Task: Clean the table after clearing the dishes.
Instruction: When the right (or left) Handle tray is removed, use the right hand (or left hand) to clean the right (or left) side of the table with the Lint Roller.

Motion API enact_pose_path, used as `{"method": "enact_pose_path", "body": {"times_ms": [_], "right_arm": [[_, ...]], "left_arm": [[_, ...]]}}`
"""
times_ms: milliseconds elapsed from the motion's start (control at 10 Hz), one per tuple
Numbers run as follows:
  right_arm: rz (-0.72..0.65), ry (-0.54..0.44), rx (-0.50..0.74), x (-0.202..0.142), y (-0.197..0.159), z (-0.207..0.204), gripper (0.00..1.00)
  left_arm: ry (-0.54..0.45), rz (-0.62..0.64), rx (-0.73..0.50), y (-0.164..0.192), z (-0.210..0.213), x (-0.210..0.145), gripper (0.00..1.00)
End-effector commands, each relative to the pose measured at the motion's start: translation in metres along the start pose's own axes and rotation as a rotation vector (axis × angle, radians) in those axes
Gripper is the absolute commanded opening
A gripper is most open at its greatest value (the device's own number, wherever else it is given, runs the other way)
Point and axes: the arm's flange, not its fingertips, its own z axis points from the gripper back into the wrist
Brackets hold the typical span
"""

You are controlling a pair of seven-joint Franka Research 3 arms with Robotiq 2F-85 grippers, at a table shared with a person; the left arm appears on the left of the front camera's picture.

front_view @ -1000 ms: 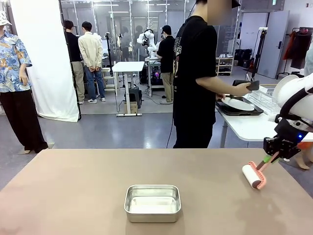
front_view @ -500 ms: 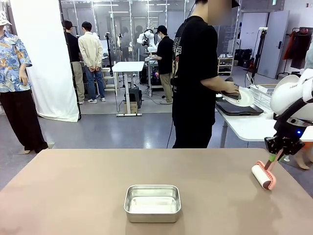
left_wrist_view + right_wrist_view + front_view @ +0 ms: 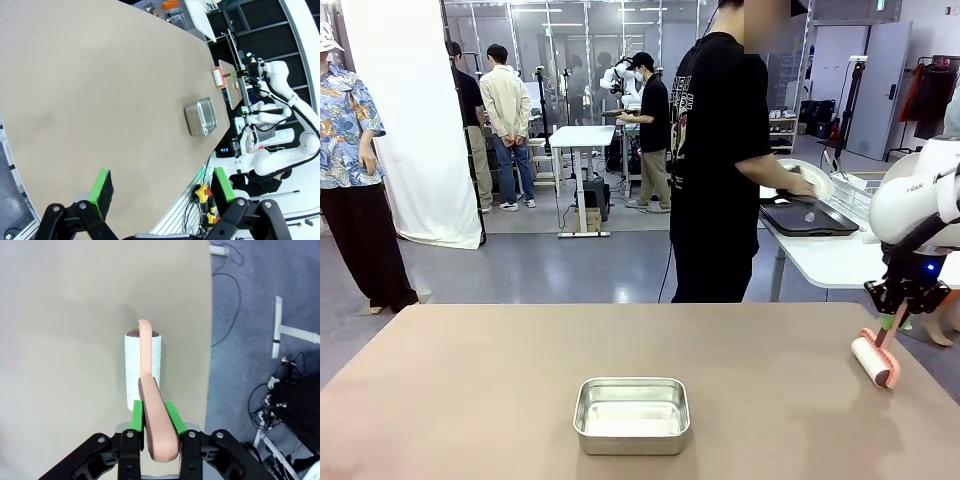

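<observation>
Since 1 second ago the roller (image 3: 874, 361) has been carried from a spot further in on the table (image 3: 470, 390) out to its right edge, and its handle, then slanted, is now steeper. The right gripper (image 3: 892, 322) is clamped shut on that pink handle, the white drum resting on the top close to the right edge. The person's hand (image 3: 798, 186) with the plate (image 3: 813, 180) has been drawn in over the dark tray (image 3: 810, 218) on the white side table (image 3: 830, 262), beyond the far right corner.

In the right wrist view the green pads (image 3: 136, 418) are seen pinching the handle on both sides, and the drum (image 3: 142, 371) lies flat on the tan top beside the edge, with grey floor past it. In the left wrist view the left gripper (image 3: 162, 187) is seen with fingers spread wide and nothing between them, held above the table's left end; the pan (image 3: 202, 116) and the roller (image 3: 218, 78) are seen far off.

The pan (image 3: 632, 414) sits near the middle of the near edge. The left half and the far edge are bare
</observation>
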Motion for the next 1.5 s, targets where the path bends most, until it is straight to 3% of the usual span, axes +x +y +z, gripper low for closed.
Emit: {"method": "enact_pose_path", "body": {"times_ms": [0, 100, 200, 500, 900, 1000, 1100, 1200, 1400], "right_arm": [[-0.035, 0.056, -0.081, -0.007, 0.010, 0.000, 0.22], [-0.018, 0.060, 0.002, -0.007, 0.016, 0.008, 0.22], [-0.005, 0.046, 0.005, -0.007, 0.022, 0.020, 0.22], [0.015, -0.008, -0.010, -0.004, 0.027, 0.059, 0.22], [0.080, -0.076, -0.055, -0.020, 0.050, 0.143, 0.22], [0.085, -0.068, -0.044, -0.021, 0.055, 0.145, 0.22], [0.045, 0.012, -0.030, -0.017, 0.057, 0.136, 0.22], [0.075, -0.083, -0.035, -0.020, 0.051, 0.150, 0.22], [0.075, -0.083, -0.035, -0.020, 0.051, 0.150, 0.22]], "left_arm": [[-0.008, -0.005, -0.003, -0.001, 0.001, -0.003, 1.00], [-0.008, -0.005, -0.003, -0.001, 0.001, -0.003, 1.00], [-0.008, -0.005, -0.003, -0.001, 0.001, -0.003, 1.00], [-0.008, -0.005, -0.003, -0.001, 0.001, -0.003, 1.00], [-0.008, -0.005, -0.003, -0.001, 0.001, -0.003, 1.00], [-0.008, -0.005, -0.003, -0.001, 0.001, -0.003, 1.00], [-0.008, -0.005, -0.003, -0.001, 0.001, -0.003, 1.00], [-0.008, -0.005, -0.003, -0.001, 0.001, -0.003, 1.00], [-0.008, -0.005, -0.003, -0.001, 0.001, -0.003, 1.00]]}}
